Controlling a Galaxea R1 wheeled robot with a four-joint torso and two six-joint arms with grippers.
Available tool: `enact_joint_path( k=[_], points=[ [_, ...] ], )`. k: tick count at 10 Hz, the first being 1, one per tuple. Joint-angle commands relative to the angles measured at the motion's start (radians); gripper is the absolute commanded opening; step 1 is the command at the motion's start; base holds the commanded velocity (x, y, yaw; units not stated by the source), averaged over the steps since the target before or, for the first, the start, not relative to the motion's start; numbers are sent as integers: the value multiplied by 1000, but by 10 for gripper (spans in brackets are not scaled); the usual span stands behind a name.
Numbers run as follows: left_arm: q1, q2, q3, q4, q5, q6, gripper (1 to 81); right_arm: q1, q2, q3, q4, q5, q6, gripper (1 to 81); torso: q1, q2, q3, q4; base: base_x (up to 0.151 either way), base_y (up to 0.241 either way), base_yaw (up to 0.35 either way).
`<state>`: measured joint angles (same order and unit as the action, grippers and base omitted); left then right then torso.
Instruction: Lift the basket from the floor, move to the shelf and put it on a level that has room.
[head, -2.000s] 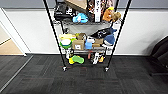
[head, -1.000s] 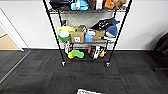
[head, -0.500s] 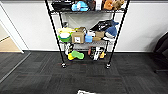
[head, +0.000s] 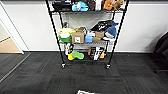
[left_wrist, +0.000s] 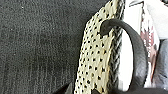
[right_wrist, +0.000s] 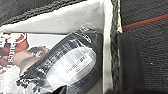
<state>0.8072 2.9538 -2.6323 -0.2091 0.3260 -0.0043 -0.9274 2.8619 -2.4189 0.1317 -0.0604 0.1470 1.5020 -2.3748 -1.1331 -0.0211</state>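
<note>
At 12 o'clock stands the tall black wire shelf (head: 86, 35). The cream-and-dark woven basket (left_wrist: 100, 57) hangs above the dark grey carpet floor (head: 37, 77); jaw state cannot be told. Keep it level.

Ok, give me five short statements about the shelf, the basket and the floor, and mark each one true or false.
1. The shelf stands on dark grey carpet. True.
2. The shelf's tiers seen in the head view are all bare. False: they hold many things, among them a brown cardboard box and a green item on the lowest tier.
3. The basket has a cream and dark checkered weave with a dark loop handle. True.
4. The basket is lined with red cloth. False: the lining is white.
5. Nothing lies inside the basket. False: the right wrist view shows a dark package in clear wrap with a white label in it.
</note>
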Motion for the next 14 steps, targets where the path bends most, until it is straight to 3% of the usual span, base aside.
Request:
enact_joint_path(
  k=[1, 10, 11, 12, 14],
  points=[
    [-127, 12, 8, -15, 9, 1, 811, 109, -54, 70, 69, -22, 0, 811, 0, 0, 0, 0, 0, 0, 0],
    [-161, 16, 14, -13, 39, 1, 811, 110, -71, 103, 75, -19, 2, 811, 0, -1, 0, 0, 0, 0, 0],
    [-159, 15, 17, -15, 42, 1, 10, 110, -71, 104, 80, -19, 2, 811, 0, -1, 0, 0, 0, 0, 0],
    [-159, 12, 26, -15, 42, 1, 10, 111, -73, 110, 82, -19, 2, 10, 0, -1, 0, 0, 0, 0, 0],
    [-159, 10, 40, -16, 42, 1, 10, 111, -80, 120, 82, -21, 6, 10, 0, -1, 0, 0, 0, 0, 0]
  ],
)
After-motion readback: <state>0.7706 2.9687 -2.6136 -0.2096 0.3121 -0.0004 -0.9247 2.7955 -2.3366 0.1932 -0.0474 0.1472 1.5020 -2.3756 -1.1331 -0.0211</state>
